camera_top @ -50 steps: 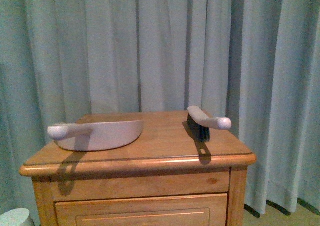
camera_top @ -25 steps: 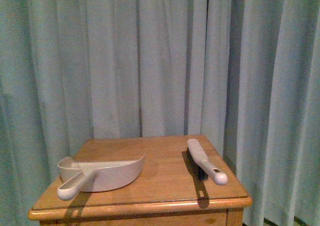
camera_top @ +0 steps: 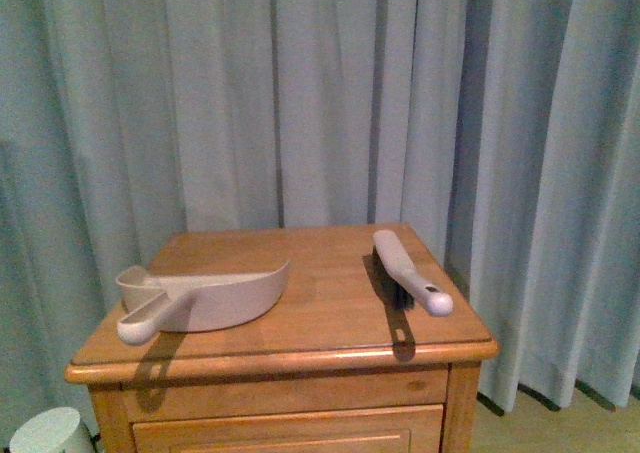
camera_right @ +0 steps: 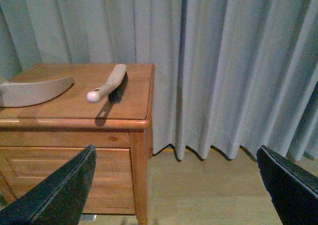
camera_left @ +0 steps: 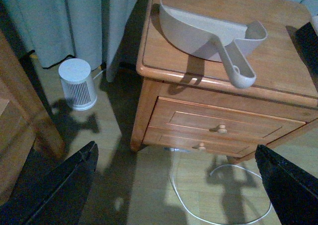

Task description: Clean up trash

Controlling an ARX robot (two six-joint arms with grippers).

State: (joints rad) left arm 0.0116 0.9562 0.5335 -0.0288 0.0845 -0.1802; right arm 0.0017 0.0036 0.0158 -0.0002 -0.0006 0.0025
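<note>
The left gripper [camera_left: 175,151] and right gripper [camera_right: 175,149] each hang spread wide with nothing held. On the wooden cabinet [camera_top: 330,308] lie 1 beige dustpan [camera_top: 215,295] and 1 brush [camera_top: 404,269], well apart; where the trash lies, I cannot tell

The nightstand [camera_top: 330,308] is glossy varnished wood, the dustpan [camera_top: 222,299] and brush [camera_top: 398,261] matt plastic, the curtains [camera_top: 300,93] cloth.

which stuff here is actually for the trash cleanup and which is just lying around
For the job: dustpan, brush; the trash itself shows in no view.
Just lying about: wooden nightstand, curtains, white ribbed appliance on the floor, white cable on the floor.
</note>
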